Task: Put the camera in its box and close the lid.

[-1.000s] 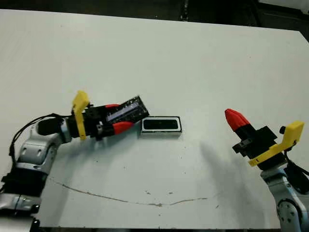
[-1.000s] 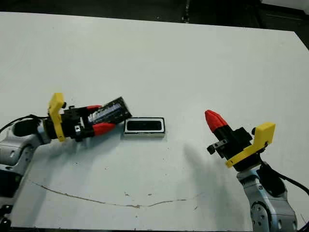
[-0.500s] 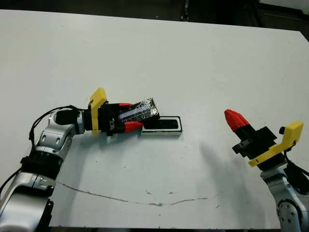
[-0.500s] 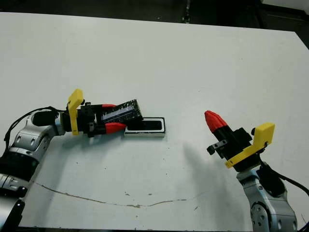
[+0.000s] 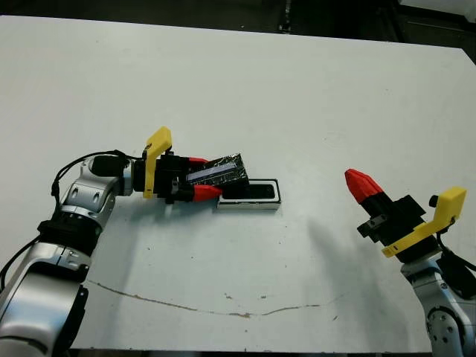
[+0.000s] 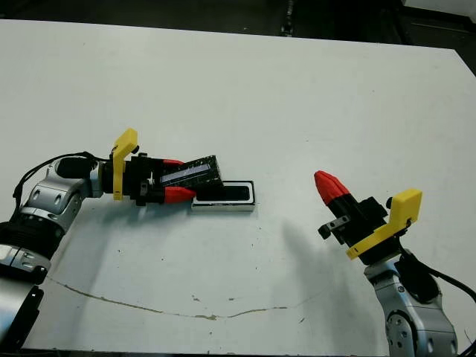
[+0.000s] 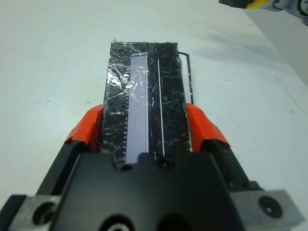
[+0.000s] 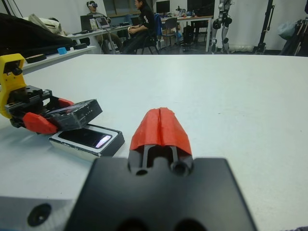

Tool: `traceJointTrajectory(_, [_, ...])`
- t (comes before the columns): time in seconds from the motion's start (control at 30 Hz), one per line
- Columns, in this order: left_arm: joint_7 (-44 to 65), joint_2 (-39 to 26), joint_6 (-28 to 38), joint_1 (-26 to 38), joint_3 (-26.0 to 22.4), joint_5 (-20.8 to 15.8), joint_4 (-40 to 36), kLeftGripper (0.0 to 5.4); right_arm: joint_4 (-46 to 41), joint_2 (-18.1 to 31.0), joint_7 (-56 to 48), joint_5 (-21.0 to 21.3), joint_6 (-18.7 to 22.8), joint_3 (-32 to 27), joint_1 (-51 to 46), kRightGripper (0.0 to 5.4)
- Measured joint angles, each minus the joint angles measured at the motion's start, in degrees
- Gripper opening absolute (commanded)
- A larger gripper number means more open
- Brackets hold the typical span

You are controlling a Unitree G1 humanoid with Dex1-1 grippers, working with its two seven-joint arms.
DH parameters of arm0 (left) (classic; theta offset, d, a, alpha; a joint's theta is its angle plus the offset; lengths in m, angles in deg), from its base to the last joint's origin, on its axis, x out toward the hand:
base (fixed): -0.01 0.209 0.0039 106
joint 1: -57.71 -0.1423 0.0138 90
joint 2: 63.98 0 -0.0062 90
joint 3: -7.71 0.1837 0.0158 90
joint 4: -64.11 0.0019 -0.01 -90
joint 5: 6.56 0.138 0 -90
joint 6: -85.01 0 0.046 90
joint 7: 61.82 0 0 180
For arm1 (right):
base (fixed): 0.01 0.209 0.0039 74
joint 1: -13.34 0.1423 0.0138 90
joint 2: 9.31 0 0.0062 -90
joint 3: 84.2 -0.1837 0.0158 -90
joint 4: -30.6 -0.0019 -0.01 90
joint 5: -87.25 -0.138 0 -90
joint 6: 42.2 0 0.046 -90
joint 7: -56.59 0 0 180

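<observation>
On the broad white worktop (image 5: 297,97), a thin brownish scratch line (image 5: 201,306) runs along the near side. The left arm reaches in from the robot's left, its gripper (image 5: 202,177) with jaws clamped on the flat glossy black lid with a pale bluish stripe (image 5: 217,171), one red finger on each long edge. The lid is held tilted above the surface, its far end overlapping the near-left end of the small white-rimmed rectangular box (image 5: 250,195). The box lies flat on the worktop near the middle, long side running left to right. Inside it rests the slim glossy black camera (image 8: 90,138), a bluish-purple glint at one end visible from the right wrist view. Well apart on the robot's right, the right gripper (image 5: 360,184) is raised off the worktop, its two red-tipped jaws pressed together on nothing. Beyond the worktop, in the right wrist view, people (image 8: 139,19) sit at desks.
</observation>
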Motion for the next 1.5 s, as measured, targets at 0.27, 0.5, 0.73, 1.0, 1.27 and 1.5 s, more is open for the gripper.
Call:
traceJointTrajectory(0.27, [3.35, 0.82, -2.49, 1.64, 0.48, -0.06, 2.25, 3.14, 0.17, 0.00, -0.04, 0.05, -0.04, 0.49, 0.19, 0.00])
traceJointTrajectory(0.5, [4.78, 1.95, -5.21, 2.03, 0.48, -0.17, 2.61, 3.14, 0.16, 0.00, 0.33, 0.55, -0.04, 0.50, 0.19, 0.00])
traceJointTrajectory(0.73, [4.80, 2.26, -5.58, 2.02, 0.75, -0.02, 2.22, 3.14, 0.17, 0.00, 0.29, 0.63, -0.04, 0.49, 0.20, 0.00])
traceJointTrajectory(1.0, [4.44, 2.67, -8.09, 2.67, 1.55, 0.09, 1.79, 3.14, 0.21, 0.00, 0.48, 0.89, -0.15, 0.49, 0.18, 0.00])
traceJointTrajectory(1.27, [3.40, 3.63, -5.07, 2.08, 1.92, 0.29, 0.99, 3.14, 0.24, 0.01, 0.41, 0.89, -0.20, 0.43, 0.16, 0.00])
traceJointTrajectory(1.5, [1.19, 4.13, -5.47, 1.29, 2.35, 0.38, -1.44, 3.14, 0.32, 0.00, 0.68, 0.39, -0.22, 0.40, 0.16, 0.00])
